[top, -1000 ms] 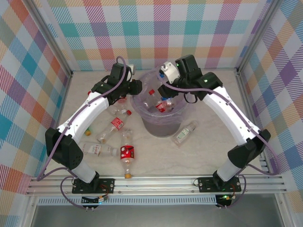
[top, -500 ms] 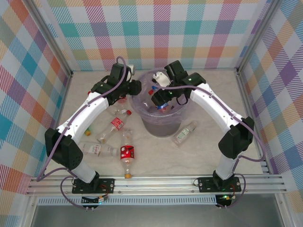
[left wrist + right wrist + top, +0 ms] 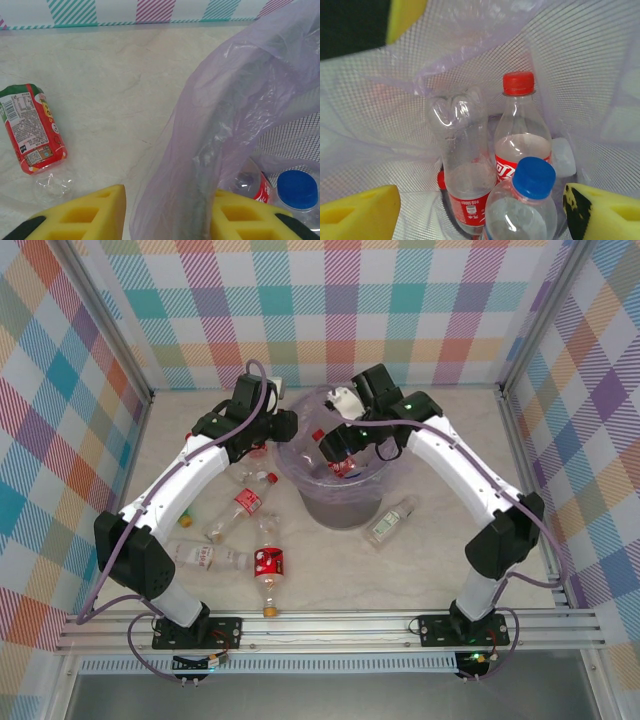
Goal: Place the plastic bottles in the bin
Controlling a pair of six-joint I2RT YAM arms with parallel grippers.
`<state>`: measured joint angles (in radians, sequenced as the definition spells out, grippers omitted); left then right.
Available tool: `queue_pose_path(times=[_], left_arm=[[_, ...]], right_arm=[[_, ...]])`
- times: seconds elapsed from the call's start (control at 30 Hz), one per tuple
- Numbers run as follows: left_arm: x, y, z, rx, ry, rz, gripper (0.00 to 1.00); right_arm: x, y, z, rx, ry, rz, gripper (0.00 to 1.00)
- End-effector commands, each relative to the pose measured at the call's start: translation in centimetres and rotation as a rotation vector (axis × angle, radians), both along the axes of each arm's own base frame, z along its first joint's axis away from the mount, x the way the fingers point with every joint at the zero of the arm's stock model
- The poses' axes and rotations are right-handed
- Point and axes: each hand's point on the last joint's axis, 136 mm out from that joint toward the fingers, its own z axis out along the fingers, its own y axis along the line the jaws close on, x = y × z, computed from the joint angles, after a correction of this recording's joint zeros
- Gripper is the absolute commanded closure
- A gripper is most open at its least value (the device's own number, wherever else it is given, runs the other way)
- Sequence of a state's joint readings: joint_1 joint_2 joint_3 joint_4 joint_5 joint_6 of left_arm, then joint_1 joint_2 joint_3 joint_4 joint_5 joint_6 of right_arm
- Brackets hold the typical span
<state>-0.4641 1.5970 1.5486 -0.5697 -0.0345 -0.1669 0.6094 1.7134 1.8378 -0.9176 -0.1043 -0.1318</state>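
1. At least three plastic bottles already lie inside the bin (image 3: pixel 345 510): a red-capped one (image 3: pixel 517 135), a blue-capped one (image 3: pixel 532 180) and an upturned one (image 3: pixel 462 165).
2. More lie on the table left of the bin, among them two red-labelled bottles (image 3: pixel 247 504) (image 3: pixel 268 565). A clear bottle (image 3: pixel 388 523) lies just right of it.
3. They look light and thin-walled to me, likely to dent under a hard squeeze and to roll or slip. The labelled middle, taken across the body, seems the surest hold.
4. The bin's lavender bag (image 3: pixel 235 100) is soft and crumpled over the rim.
5. The right gripper (image 3: pixel 480 210) hangs over the bin's mouth, jaws spread wide and holding nothing.
6. The left gripper (image 3: pixel 167 210) is pinched on the bin's left rim, bag and all, which should steady it.
7. Another red-labelled bottle (image 3: pixel 32 130) lies on the table beside that rim.
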Motion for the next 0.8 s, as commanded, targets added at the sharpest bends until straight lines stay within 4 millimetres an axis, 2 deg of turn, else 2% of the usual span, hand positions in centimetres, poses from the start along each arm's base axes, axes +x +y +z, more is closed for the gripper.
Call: queue_pose_path(times=[0.0,0.13,0.2,0.33,0.47,0.57,0.7,0.77], left_arm=[[-1.7,1.2,-3.9,0.108,0.120,-0.004,0.61],[-1.7,1.2,-3.9,0.114,0.120,-0.008,0.61],[-1.6,1.3,-3.9,0.121,0.119,-0.007,0.61],[-1.7,1.4,-3.6,0.121,0.110,-0.009,0.61],[-1.6,1.3,-3.8,0.122,0.116,-0.014,0.61],[-1.6,1.1,-4.1,0.119,0.128,-0.020,0.61],[-1.7,1.2,-3.7,0.115,0.120,-0.017,0.61],[-1.7,1.3,-3.4,0.115,0.110,-0.015,0.61]], right_arm=[[-2.3,-1.7,7.6,0.136,-0.087,-0.082,0.17],[-3.7,-5.0,11.1,0.155,-0.138,-0.196,0.20],[-4.5,-7.3,12.4,0.165,-0.160,-0.272,0.21],[-5.8,-12.4,13.2,0.220,-0.146,-0.430,0.23],[-6.9,-18.8,11.7,0.273,-0.104,-0.615,0.27],[-7.5,-22.3,10.2,0.315,-0.059,-0.725,0.28],[-7.2,-24.9,6.4,0.384,0.033,-0.825,0.30],[-6.7,-25.5,4.4,0.436,0.084,-0.852,0.31]])
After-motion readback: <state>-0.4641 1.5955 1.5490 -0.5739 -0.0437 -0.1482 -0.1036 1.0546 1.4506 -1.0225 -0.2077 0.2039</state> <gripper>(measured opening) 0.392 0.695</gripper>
